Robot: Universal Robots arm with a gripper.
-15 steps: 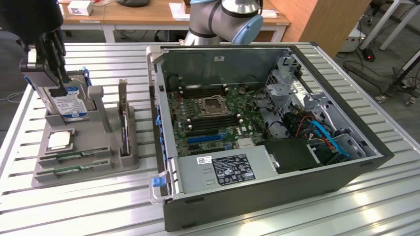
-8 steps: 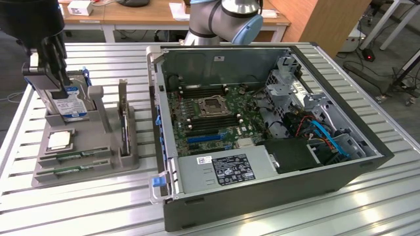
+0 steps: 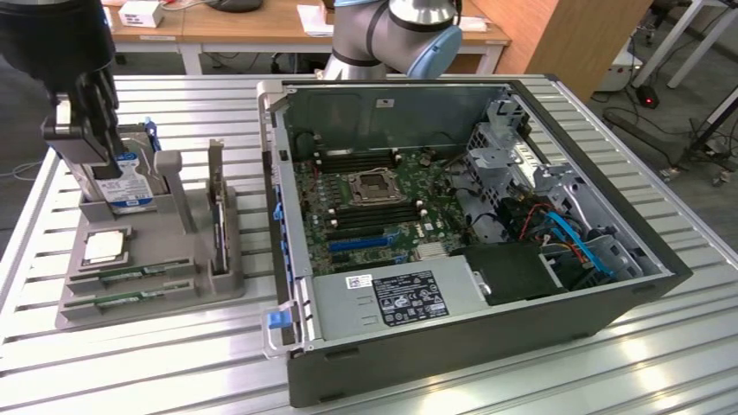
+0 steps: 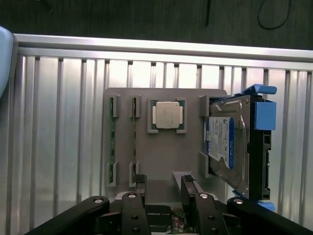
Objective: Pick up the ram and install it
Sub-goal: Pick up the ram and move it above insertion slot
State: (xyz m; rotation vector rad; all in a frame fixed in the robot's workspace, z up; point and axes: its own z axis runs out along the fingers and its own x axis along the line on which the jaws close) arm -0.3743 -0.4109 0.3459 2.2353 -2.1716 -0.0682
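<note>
Two ram sticks stand on edge in the slots of a grey holder (image 3: pixel 162 298): one ram stick (image 3: pixel 130 275) (image 4: pixel 134 132) and a second beside it (image 3: pixel 121 300) (image 4: pixel 112 137). Each is a thin green board. My gripper (image 3: pixel 102 169) (image 4: pixel 164 185) hangs above the holder's middle, between the hard drive and the ram. Its black fingers (image 4: pixel 140 182) are open, with nothing between them. The open computer case (image 3: pixel 461 233) lies to the exterior view's right, and the black memory slots (image 3: pixel 369 220) flank the processor socket (image 3: pixel 375 186) on its motherboard.
The holder also carries a silver hard drive with a blue label (image 3: pixel 130 186) (image 4: pixel 222 142), a square silver processor chip (image 3: pixel 104 246) (image 4: pixel 167 116) and an upright card (image 3: pixel 216 203). All of it rests on a ribbed metal table (image 3: pixel 138 372). The arm's base (image 3: pixel 392 39) stands behind the case.
</note>
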